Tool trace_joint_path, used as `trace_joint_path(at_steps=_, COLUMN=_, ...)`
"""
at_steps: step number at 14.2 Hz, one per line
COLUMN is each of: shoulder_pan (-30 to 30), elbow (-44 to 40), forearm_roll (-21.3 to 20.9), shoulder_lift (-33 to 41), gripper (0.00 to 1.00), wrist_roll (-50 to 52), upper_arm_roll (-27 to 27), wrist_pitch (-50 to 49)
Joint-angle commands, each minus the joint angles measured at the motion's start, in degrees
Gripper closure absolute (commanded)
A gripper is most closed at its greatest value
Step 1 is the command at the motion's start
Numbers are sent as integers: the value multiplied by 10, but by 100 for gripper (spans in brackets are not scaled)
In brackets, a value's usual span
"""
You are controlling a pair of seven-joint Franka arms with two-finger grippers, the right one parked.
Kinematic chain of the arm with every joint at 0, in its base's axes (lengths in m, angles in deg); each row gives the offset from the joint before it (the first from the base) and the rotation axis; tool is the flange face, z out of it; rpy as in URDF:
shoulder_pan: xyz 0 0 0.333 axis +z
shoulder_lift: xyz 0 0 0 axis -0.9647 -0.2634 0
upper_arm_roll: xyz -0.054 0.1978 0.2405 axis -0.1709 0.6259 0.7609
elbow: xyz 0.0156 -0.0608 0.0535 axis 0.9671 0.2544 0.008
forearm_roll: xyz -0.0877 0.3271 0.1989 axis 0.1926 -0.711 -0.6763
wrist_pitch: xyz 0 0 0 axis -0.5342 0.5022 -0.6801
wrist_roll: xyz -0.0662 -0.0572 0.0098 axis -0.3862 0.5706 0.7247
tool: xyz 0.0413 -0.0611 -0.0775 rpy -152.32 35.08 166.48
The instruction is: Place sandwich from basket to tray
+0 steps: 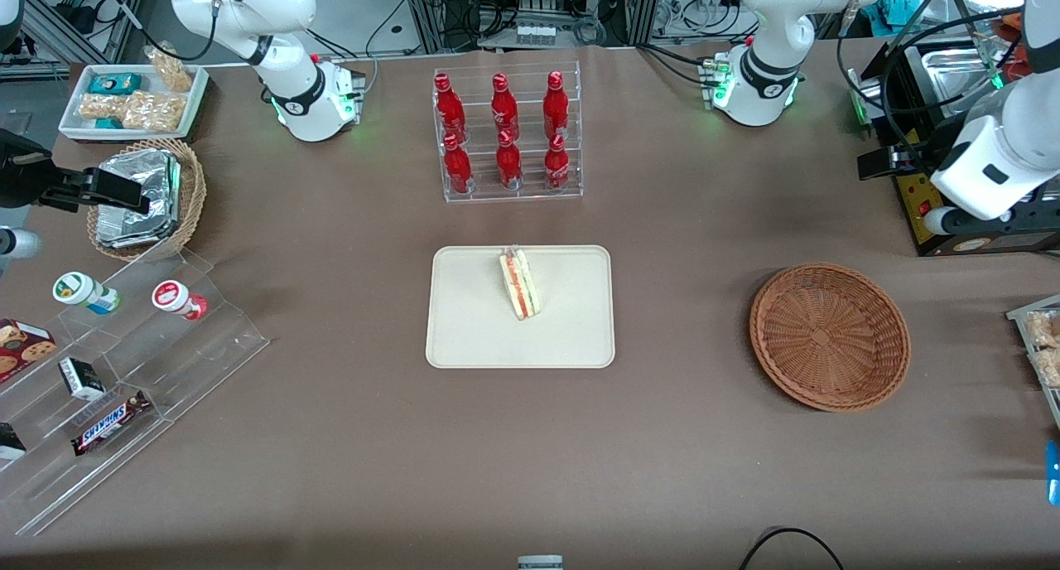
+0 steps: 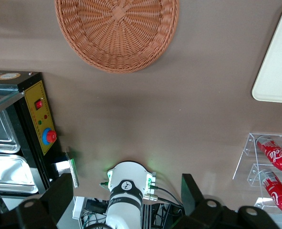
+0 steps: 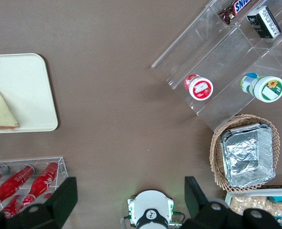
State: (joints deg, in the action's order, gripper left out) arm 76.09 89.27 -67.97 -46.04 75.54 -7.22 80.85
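The sandwich [image 1: 519, 284] [image 3: 2, 112], a pale wedge with red and green filling, lies on the cream tray [image 1: 571, 330] [image 2: 276, 71] [image 3: 26, 81] at mid-table. The reddish-brown wicker basket [image 1: 830, 335] [image 2: 116, 31] sits toward the working arm's end with nothing in it. My left gripper [image 2: 126, 191] hangs high over the table, farther from the front camera than the basket and beside the black control box. It is open, its black fingers [image 2: 60, 195] set wide apart with nothing between them.
A clear rack of red bottles [image 1: 505, 135] [image 2: 274, 162] stands farther back than the tray. A black control box [image 1: 936, 214] [image 2: 36, 119] and steel pans lie at the working arm's end. A tan basket of foil packets [image 1: 149, 197], a snack tray [image 1: 132, 98] and an acrylic shelf [image 1: 124, 363] are at the parked arm's end.
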Motion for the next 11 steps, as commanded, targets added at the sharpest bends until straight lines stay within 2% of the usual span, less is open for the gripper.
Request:
trace_joint_path(at_steps=1, shoulder_pan=6, elbow=-18, forearm_roll=-3, shoulder_lift=-1, gripper=0, wrist_roll=11, upper_arm_roll=-26, wrist_pitch=11)
trace_joint_path(at_steps=5, shoulder_pan=7, elbow=2, forearm_roll=-7, shoulder_lift=22, gripper=0, wrist_roll=36, upper_arm_roll=-32, wrist_pitch=-13)
trace_joint_path(at_steps=8, shoulder_pan=23, elbow=11, forearm_roll=-5, shoulder_lift=22, gripper=0, wrist_roll=52, upper_arm_roll=-36, wrist_pitch=22)
trace_joint_path(at_steps=10, shoulder_pan=107, elbow=31, forearm_roll=-10, shoulder_lift=26, gripper=0, wrist_roll=52, upper_arm_roll=-126, wrist_pitch=35)
trace_joint_path(at_steps=11, shoulder_pan=114, elbow=42, forearm_roll=-8, shoulder_lift=34, gripper=0, wrist_roll=53, upper_arm_roll=-127, wrist_pitch=47)
